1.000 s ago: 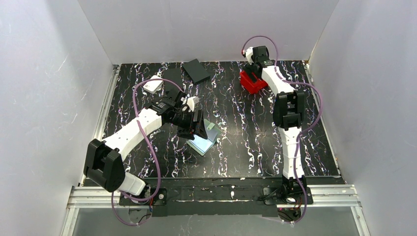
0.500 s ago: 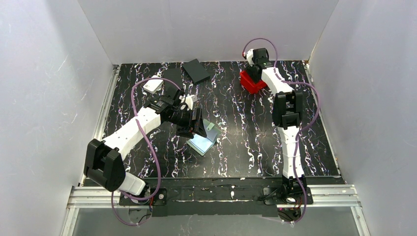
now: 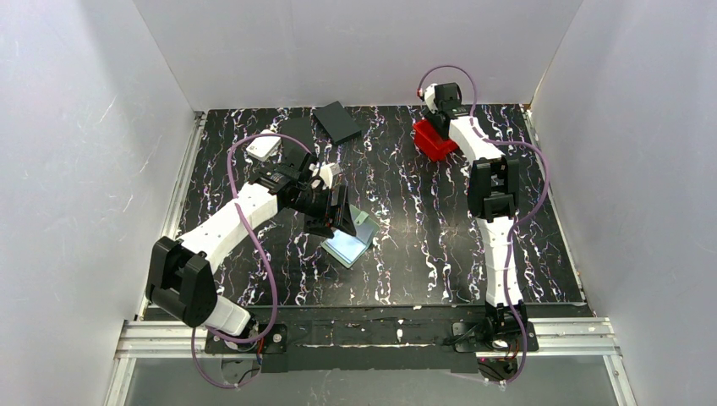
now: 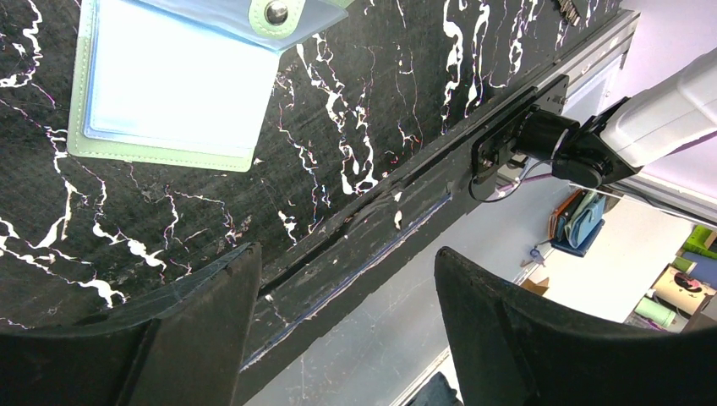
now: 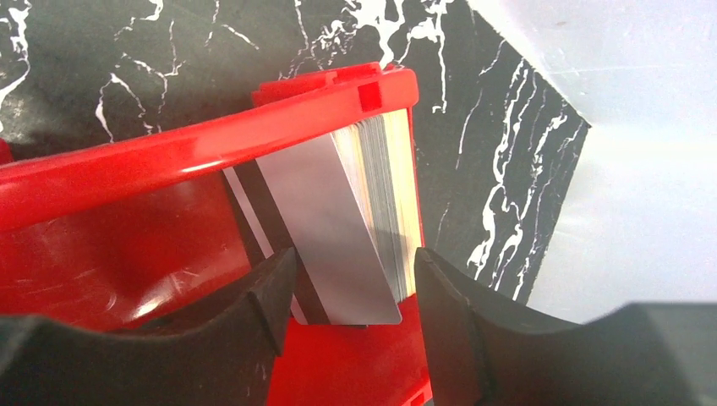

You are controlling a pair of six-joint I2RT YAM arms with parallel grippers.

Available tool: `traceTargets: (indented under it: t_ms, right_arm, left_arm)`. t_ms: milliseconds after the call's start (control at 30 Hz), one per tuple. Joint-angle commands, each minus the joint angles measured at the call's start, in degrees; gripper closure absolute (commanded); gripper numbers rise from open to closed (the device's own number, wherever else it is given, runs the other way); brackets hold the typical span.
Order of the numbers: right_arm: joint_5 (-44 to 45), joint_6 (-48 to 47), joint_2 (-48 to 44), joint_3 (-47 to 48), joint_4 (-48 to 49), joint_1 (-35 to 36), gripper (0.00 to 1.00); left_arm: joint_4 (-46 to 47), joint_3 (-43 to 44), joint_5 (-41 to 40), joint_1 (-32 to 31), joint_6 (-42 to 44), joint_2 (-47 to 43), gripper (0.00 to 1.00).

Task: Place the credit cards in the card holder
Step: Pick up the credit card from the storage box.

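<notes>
The right arm (image 3: 495, 194) is stretching across the table (image 3: 423, 254) to its far side. Its right gripper (image 5: 355, 262) is sitting down in the red bin (image 5: 211, 144), jaws straddling the upright credit cards (image 5: 372, 194); gripping or not, I cannot tell. The bent left arm (image 3: 237, 220) is hovering its left gripper (image 4: 347, 254) wide open and empty, the unfolded card holder (image 4: 169, 85) lying just beyond its fingertips.
</notes>
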Motion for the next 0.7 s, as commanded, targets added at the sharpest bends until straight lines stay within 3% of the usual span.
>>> traceTargets:
  t_ms: [0,233,667]
  right_arm:
    - [2.6,-0.2,0.0,3.8,3.4,-0.4,0.4]
    - [2.0,-0.6,-1.4,3.8,4.3,-0.4,0.51]
    - [1.6,0.1,-2.5,3.2,4.1,-0.4,0.92]
  left_arm:
    - [-1.3,1.8,1.1,0.4,0.1,-0.3,0.26]
    - [-1.3,1.8,1.3,0.5,0.0,-0.3,0.26]
    - [-1.3,1.8,1.8,0.4,-0.1,-0.5,0.26]
